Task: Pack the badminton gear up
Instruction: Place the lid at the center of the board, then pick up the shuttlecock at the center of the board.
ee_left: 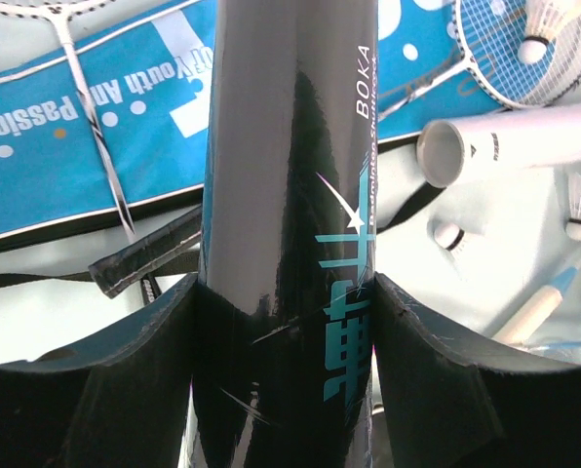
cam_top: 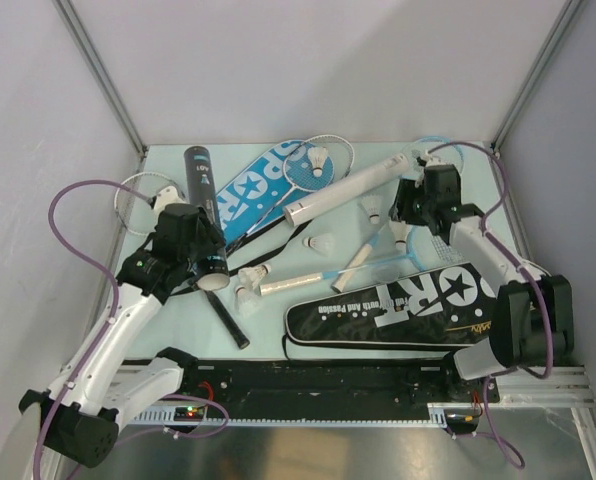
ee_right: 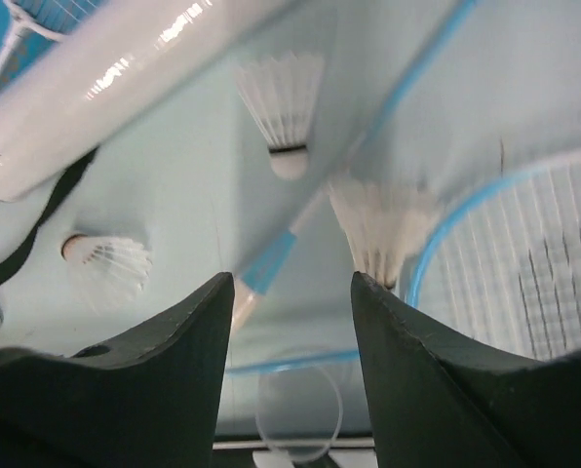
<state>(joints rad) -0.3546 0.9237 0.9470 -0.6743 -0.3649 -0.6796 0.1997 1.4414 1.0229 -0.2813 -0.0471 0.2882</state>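
Observation:
My left gripper point(cam_top: 196, 243) is shut on the black tube point(ee_left: 290, 195), whose sides sit tight against both fingers. The tube point(cam_top: 203, 205) lies angled over the table's left side, its open end toward the near edge. My right gripper point(ee_right: 290, 283) stands open with nothing between its fingers, low over the light-blue racket point(ee_right: 524, 195). A white shuttlecock point(ee_right: 383, 229) sits just beyond the right fingertip, and two more shuttlecocks point(ee_right: 281, 107) point(ee_right: 110, 263) lie further off. The white tube point(cam_top: 348, 185) lies diagonally at mid-table. The blue cover point(cam_top: 258, 190) is at the back, the black cover point(cam_top: 398, 310) at the front.
A white racket point(cam_top: 313, 160) rests on the blue cover. Loose shuttlecocks point(cam_top: 323, 243) and a pale racket handle point(cam_top: 293, 280) lie mid-table, and a black handle point(cam_top: 228, 320) points toward the near edge. A clear round disc point(ee_right: 295, 419) lies under my right gripper. Walls close in the back and sides.

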